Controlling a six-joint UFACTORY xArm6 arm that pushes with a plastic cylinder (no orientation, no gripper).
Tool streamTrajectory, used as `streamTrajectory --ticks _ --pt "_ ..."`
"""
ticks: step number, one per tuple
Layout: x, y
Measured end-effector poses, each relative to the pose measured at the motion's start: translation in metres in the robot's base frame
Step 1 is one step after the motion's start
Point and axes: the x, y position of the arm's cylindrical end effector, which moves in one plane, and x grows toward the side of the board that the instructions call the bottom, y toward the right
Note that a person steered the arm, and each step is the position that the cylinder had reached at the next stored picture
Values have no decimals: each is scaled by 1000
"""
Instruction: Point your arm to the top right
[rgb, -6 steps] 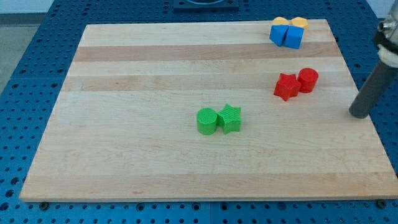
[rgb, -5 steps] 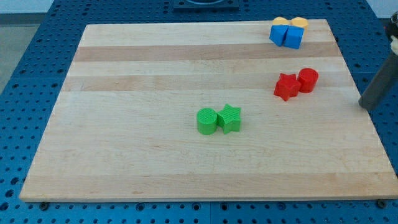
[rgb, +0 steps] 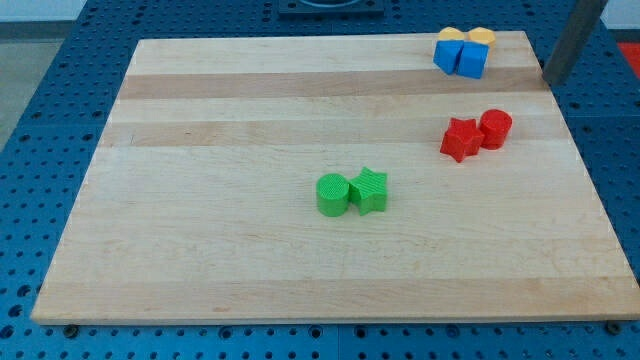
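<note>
- My tip (rgb: 553, 80) stood at the board's top right corner, just off the right edge of the wooden board (rgb: 200, 260), so I judged the pointing task to be nearly or wholly done.
- At most a small nudge toward the view's top seemed left, if the very corner was wanted.
- The rod carried no claw, so there was no opening or closing to report; the tip touched no block.
- Nearest to the tip was a cluster at the view's top right: two blue blocks (rgb: 460, 58) side by side, with two yellow blocks (rgb: 467, 36) touching them from behind. The blue ones were a triangular block and a cube.
- That cluster lay to the view's left of the tip, near but apart from it.
- A red star (rgb: 460, 139) and a red cylinder (rgb: 495, 128) sat touching each other, lower down and to the view's left of the tip.
- A green cylinder (rgb: 332, 194) and a green star (rgb: 370, 190), also touching, rested near the board's middle, well apart from the tip.
- Nothing stood between the tip and the corner; only the blue and yellow cluster risked a knock if the tip drifted to the view's left.
</note>
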Motion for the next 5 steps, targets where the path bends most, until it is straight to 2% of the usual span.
streamTrajectory --ticks 2,5 --pt "-52 -1" --pt "-70 -47"
